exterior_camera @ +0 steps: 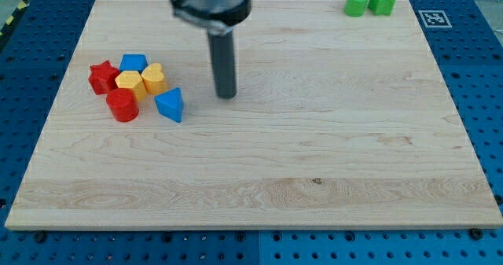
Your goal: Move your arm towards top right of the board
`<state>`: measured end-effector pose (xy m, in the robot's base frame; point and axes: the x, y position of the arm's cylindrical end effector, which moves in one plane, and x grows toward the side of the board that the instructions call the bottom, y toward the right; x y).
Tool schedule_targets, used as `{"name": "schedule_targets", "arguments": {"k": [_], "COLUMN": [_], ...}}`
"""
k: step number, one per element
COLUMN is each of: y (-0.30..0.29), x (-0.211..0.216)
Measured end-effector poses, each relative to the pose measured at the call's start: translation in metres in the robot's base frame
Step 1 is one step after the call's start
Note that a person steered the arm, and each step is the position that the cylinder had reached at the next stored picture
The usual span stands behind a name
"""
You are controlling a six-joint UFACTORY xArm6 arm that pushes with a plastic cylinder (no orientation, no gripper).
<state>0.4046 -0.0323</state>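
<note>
1. Right now, the wooden board (314, 163) fills the view, its top-right corner bare apart from two blocks.
2. My tip (226, 95) rests left of centre, just right of the blue triangle block (170, 105); it's a bare rod, nothing grasped.
3. The green round block (357, 2) and green star block (383, 0) touch near the top-right corner.
4. At the left, clustered: red star block (101, 77), red round block (122, 105), two yellow blocks (141, 80), blue block (134, 61).

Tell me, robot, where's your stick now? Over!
My tip left of centre, just right of blue triangle block. Top right corner far off. Two green blocks sit near it. Path between looks open.

Block cluster (135, 82) left; my tip (226, 97) just right; block pair (370, 1) top-right.
</note>
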Motion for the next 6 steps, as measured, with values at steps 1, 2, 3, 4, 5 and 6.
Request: {"name": "schedule_targets", "arguments": {"k": [1, 2, 3, 4, 5, 6], "y": [0.008, 0.017, 0.056, 0.117, 0.121, 0.126], "x": [-0.083, -0.161, -0.204, -0.207, -0.204, -0.204]}}
